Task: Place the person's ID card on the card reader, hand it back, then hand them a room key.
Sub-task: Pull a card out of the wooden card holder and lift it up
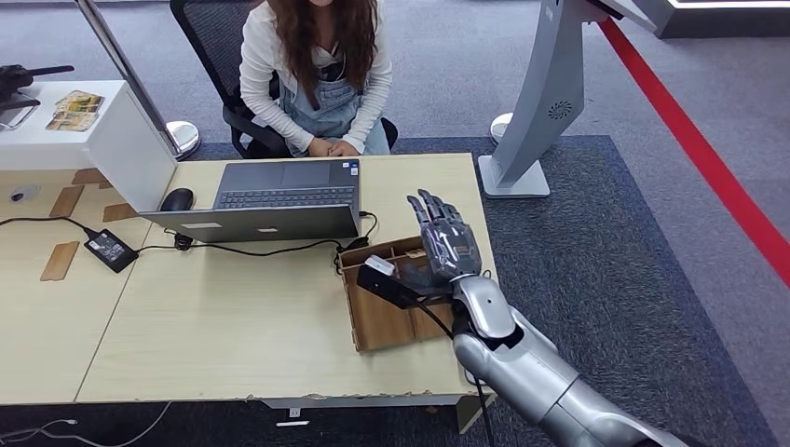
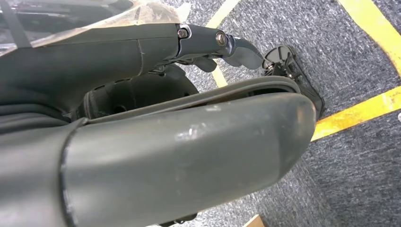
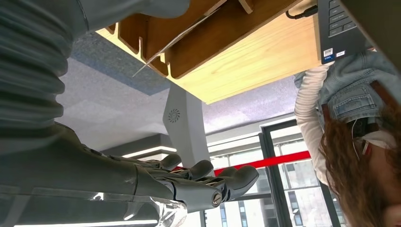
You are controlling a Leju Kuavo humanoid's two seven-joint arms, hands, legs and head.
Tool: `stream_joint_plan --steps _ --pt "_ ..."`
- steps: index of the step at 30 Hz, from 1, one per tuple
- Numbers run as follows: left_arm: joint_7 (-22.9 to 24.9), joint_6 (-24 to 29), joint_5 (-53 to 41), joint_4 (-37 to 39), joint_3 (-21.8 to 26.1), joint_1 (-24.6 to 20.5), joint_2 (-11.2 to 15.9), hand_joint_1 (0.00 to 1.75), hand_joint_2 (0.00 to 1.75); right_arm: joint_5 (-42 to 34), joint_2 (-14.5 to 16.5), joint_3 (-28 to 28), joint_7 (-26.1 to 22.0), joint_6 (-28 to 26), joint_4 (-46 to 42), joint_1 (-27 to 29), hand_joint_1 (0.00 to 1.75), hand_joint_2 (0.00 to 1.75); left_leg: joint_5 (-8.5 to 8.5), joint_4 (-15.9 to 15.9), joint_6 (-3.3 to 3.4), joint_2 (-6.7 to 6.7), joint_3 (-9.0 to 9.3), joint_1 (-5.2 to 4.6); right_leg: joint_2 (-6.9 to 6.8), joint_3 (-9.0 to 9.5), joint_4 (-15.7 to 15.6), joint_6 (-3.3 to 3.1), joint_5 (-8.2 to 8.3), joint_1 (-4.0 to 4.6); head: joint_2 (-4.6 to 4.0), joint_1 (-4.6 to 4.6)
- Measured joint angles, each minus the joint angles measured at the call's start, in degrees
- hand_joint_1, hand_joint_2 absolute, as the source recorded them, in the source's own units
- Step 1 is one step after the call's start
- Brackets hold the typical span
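Note:
My right hand [image 1: 445,240] is raised over the desk's right end, fingers straight and apart, holding nothing. It hovers just above a wooden compartment box [image 1: 382,321] on the desk. In the right wrist view the same fingers [image 3: 203,182] are stretched out and the box [image 3: 227,33] is close, with a thin pale card [image 3: 172,42] sticking out of one slot. The person [image 1: 317,74] sits across the desk with both hands [image 1: 333,146] folded at its far edge. My left hand [image 2: 142,118] hangs over carpet, its dark fingers extended, nothing in it. I see a black card reader on the box, with a white card on it.
An open laptop [image 1: 279,197] stands mid-desk facing the person, with a black mouse [image 1: 177,198] to its left and a power adapter [image 1: 110,250] on a cable. A white cabinet [image 1: 102,130] stands at the left, a grey kiosk stand [image 1: 540,102] beyond the desk's right corner.

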Motion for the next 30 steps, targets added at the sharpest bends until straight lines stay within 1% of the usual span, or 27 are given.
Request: stream_joint_plan --steps 2,5,9,10,18,20,21,25,27,30 --pt "0.0 0.0 0.0 0.0 -0.1 0.0 0.0 0.00 0.00 0.0 0.1 0.0 0.0 0.1 0.2 -0.1 0.11 1.75 0.00 0.0 0.00 0.00 0.00 0.00 0.00 0.00 0.0 0.00 0.00 0.00 0.00 0.00" --pt "0.0 -0.1 0.0 0.0 -0.1 0.0 0.0 0.00 0.00 0.1 0.1 0.0 0.0 0.1 0.4 -0.1 0.18 1.75 0.00 0.0 0.00 0.00 0.00 0.00 0.00 0.00 0.0 0.00 0.00 0.00 -0.01 0.00" --pt "0.0 -0.2 0.0 0.0 -0.1 0.0 0.0 0.00 0.00 0.1 0.1 0.0 0.0 0.1 0.7 -0.2 0.44 1.75 0.00 0.0 0.00 0.00 0.00 0.00 0.00 0.00 0.0 0.00 0.00 0.00 0.00 0.00" --pt "0.0 -0.2 0.0 0.0 -0.1 0.0 0.0 0.00 0.00 0.1 0.1 0.0 0.0 0.1 0.7 -0.2 0.48 1.75 0.00 0.0 0.00 0.00 0.00 0.00 0.00 0.00 0.0 0.00 0.00 0.00 0.00 0.00" --pt "0.0 -0.4 0.0 0.0 -0.1 0.0 0.0 0.00 0.00 0.1 0.2 0.0 0.0 0.2 1.1 -0.2 0.65 1.75 0.00 0.0 0.00 0.00 0.00 0.00 0.00 0.00 0.0 0.00 0.00 0.00 0.00 0.00" --pt "0.2 -0.5 0.0 0.0 -0.2 0.0 0.0 0.00 0.00 0.2 0.2 0.1 0.0 0.2 1.2 -0.2 0.61 1.75 0.00 0.0 0.00 0.00 0.00 0.00 0.00 0.00 0.0 0.00 0.00 0.00 0.00 0.00" --pt "0.3 -0.6 0.0 0.0 -0.2 0.0 0.0 0.00 0.00 0.2 0.2 0.1 0.0 0.2 1.2 -0.2 0.56 1.75 0.00 0.0 0.00 0.00 0.00 0.00 0.00 0.00 0.0 0.00 0.00 0.00 0.00 0.01" --pt "0.7 -0.9 0.0 0.0 -0.2 0.0 0.1 0.00 0.00 0.4 0.3 0.2 0.0 0.1 1.4 -0.2 0.28 1.75 0.00 0.0 0.00 0.00 0.00 0.00 0.00 0.00 0.0 0.00 0.00 0.00 0.00 0.00" --pt "0.9 -0.9 0.0 0.0 -0.2 0.0 0.2 0.00 0.00 0.6 0.3 0.3 0.0 0.1 1.6 -0.2 0.23 1.75 0.00 0.0 0.00 0.00 0.00 0.00 0.00 0.00 0.0 0.00 0.00 0.00 0.01 0.00" --pt "1.1 -1.0 0.0 0.0 -0.2 0.0 0.2 0.00 0.00 0.7 0.5 0.3 0.0 0.0 1.8 -0.2 0.22 1.75 0.00 0.0 0.00 0.00 0.00 0.00 0.00 0.00 0.0 0.00 0.00 0.00 0.00 0.01"
